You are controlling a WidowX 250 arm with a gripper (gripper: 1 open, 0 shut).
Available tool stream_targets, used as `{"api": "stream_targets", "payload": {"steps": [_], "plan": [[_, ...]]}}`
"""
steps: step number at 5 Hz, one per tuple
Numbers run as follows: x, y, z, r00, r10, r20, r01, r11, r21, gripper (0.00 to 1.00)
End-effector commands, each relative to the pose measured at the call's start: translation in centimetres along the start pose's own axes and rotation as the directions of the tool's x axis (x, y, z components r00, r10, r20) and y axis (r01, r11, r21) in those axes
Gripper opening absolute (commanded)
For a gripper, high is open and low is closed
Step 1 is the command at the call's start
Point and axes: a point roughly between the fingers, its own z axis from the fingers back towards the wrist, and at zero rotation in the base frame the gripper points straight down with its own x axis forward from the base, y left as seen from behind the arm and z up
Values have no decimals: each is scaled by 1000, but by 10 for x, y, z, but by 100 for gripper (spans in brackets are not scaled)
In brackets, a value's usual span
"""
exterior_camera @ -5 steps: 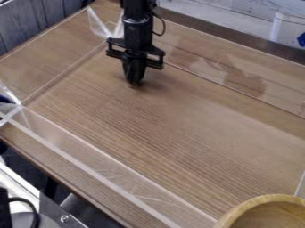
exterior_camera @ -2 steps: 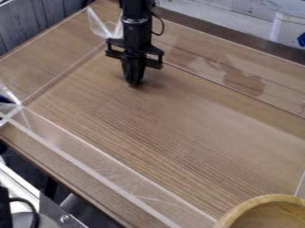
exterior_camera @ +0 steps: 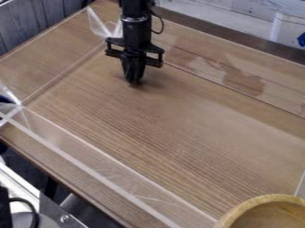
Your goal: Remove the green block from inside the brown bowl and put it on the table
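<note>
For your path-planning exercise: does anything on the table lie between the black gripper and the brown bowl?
Nothing visible does. Only bare wood-grain table lies between the gripper, near the far side, and the brown bowl at the bottom right corner. The green block is not visible.

Looks to me like a robotics lab / test bench, not a home. Evidence: wood-grain table (exterior_camera: 179,125) fenced w/ low clear plastic walls (exterior_camera: 71,147), i.e. a bounded work cell; black robot arm (exterior_camera: 135,27) mounted over it. Metal frame hardware (exterior_camera: 60,214) below the front edge. Bkgd at top too blurred for me to ID.
</note>
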Motion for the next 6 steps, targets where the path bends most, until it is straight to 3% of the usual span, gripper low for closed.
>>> {"api": "stream_targets", "payload": {"steps": [1,2,4,6], "plan": [[10,6,24,997,15,79,-16,1000,8,0],[11,8,23,997,17,75,-18,1000,11,100],[10,10,30,997,25,78,-25,1000,4,100],[1,17,100,984,33,175,-25,998,-51,100]]}}
